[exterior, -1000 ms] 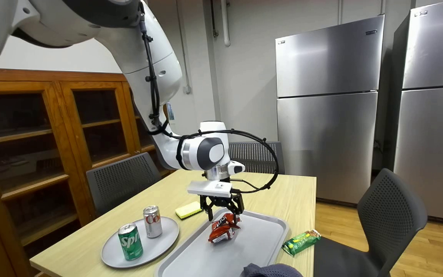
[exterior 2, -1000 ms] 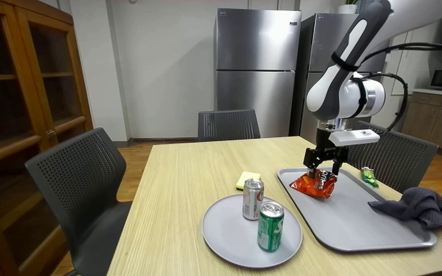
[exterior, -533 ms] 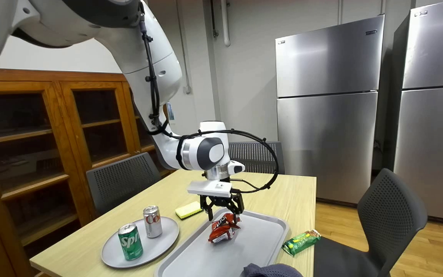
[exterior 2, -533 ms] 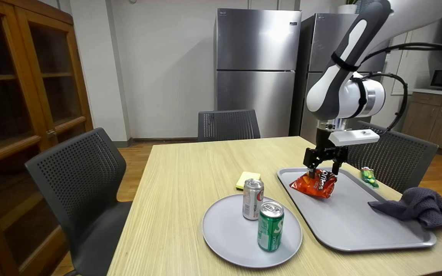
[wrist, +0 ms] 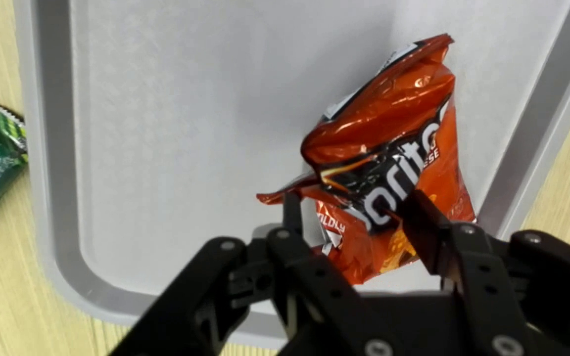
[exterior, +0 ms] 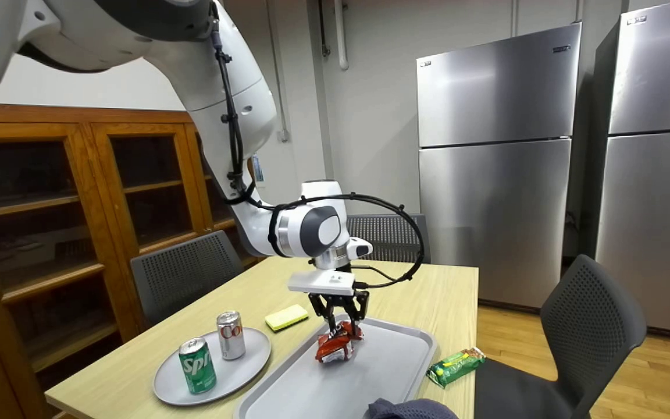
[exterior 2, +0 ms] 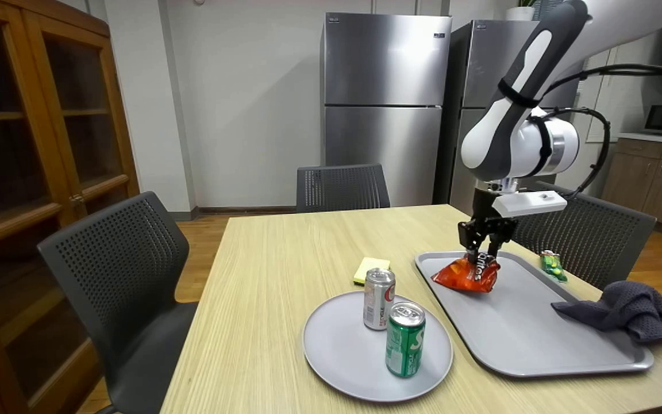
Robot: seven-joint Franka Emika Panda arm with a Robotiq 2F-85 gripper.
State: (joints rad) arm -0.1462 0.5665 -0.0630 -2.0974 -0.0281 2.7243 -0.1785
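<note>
A red crinkled Doritos bag (wrist: 379,128) lies near one end of the grey tray (wrist: 176,148). It also shows in both exterior views, as the red bag (exterior: 335,348) and the orange-red bag (exterior 2: 469,277). My gripper (wrist: 354,197) points down over it with its fingers partly closed, one on either side of the bag. In the wrist view the right finger presses on the bag near its printed name; the left fingertip meets its loose flap. Whether the bag is gripped firmly is not clear. The gripper shows in both exterior views too (exterior: 344,331) (exterior 2: 482,259).
A round grey plate (exterior 2: 342,345) beside the tray bears a silver can (exterior 2: 378,299) and a green can (exterior 2: 405,340). A yellow sponge (exterior 2: 371,269) lies behind. A green wrapped packet (exterior: 456,366) lies past the tray. A dark cloth (exterior 2: 635,313) drapes over the tray's corner.
The gripper's fingers have come closer together around the bag. The gripper has shifted and tilted slightly, and the bag has moved and creased a little.
</note>
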